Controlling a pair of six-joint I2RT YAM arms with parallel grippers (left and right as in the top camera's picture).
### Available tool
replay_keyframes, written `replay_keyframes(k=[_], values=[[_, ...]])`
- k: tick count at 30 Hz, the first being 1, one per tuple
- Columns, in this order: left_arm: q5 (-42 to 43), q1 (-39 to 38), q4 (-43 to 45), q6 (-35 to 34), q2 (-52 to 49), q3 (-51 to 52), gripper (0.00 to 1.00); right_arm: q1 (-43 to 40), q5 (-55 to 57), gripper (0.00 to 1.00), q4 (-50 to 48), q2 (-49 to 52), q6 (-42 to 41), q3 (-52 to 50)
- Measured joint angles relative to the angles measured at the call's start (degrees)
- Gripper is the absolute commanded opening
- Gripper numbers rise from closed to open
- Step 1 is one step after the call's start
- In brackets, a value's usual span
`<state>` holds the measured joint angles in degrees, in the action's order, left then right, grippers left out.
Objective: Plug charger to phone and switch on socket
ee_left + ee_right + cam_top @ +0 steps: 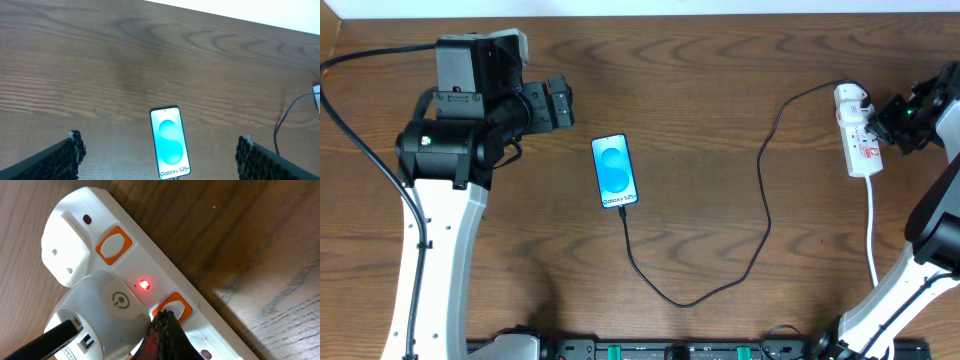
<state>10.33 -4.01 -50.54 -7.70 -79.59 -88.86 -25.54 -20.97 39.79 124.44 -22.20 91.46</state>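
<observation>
Right end effector (163, 324): fingertips pressed together, empty, tip touching the orange switch (177, 305) at the bottom centre of the wrist view.
- Red lamp (144, 284) just above that switch is lit. The other switch (114, 245), upper left, has a dark lamp beside it.
- White plug (107, 305) sits in the socket (167, 267) next to the lit lamp.

Socket lies at the far right of the overhead view, on the counter (720, 80), running top to bottom.

Charger (765, 200) runs from the plug down in a loop and back up to the phone (615, 171), which is centre frame, flat, screen lit white with a blue blob. The cable meets the phone's lower edge; it looks plugged in, though the tip is too small to be sure.

Left end effector (563, 103): fingers wide apart, holding nothing, well left of the phone.

Progress: both steps look done. Only drawing the right arm off the switch seems left.
</observation>
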Motion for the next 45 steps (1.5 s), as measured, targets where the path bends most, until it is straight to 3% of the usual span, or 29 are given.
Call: replay_keyframes(k=[9,16,24,32,35,38,40,41,45], values=[[0.0,0.0,0.0,0.0,0.0,0.0,0.98,-0.9,1.5,0.01,-2.4,0.0,-1.3,0.2],[0.0,0.0,0.0,0.0,0.0,0.0,0.98,-10.0,0.6,0.01,-2.4,-1.6,-1.8,3.1],[0.0,0.0,0.0,0.0,0.0,0.0,0.98,-15.2,-7.5,0.08,-1.4,-22.7,2.1,4.6],[0.0,0.0,0.0,0.0,0.0,0.0,0.98,-2.6,-10.3,0.15,11.0,-43.5,11.9,6.3],[0.0,0.0,0.0,0.0,0.0,0.0,0.98,4.5,-7.8,0.25,14.4,-46.8,13.6,6.3],[0.0,0.0,0.0,0.0,0.0,0.0,0.98,9.4,-5.4,0.49,17.3,-48.4,14.1,6.3],[0.0,0.0,0.0,0.0,0.0,0.0,0.98,12.0,-4.1,0.91,19.5,-49.3,14.8,6.3],[0.0,0.0,0.0,0.0,0.0,0.0,0.98,13.2,-3.7,0.99,21.0,-49.7,15.3,6.3],[0.0,0.0,0.0,0.0,0.0,0.0,0.98,15.1,-2.8,0.99,27.9,-50.6,15.8,6.3]])
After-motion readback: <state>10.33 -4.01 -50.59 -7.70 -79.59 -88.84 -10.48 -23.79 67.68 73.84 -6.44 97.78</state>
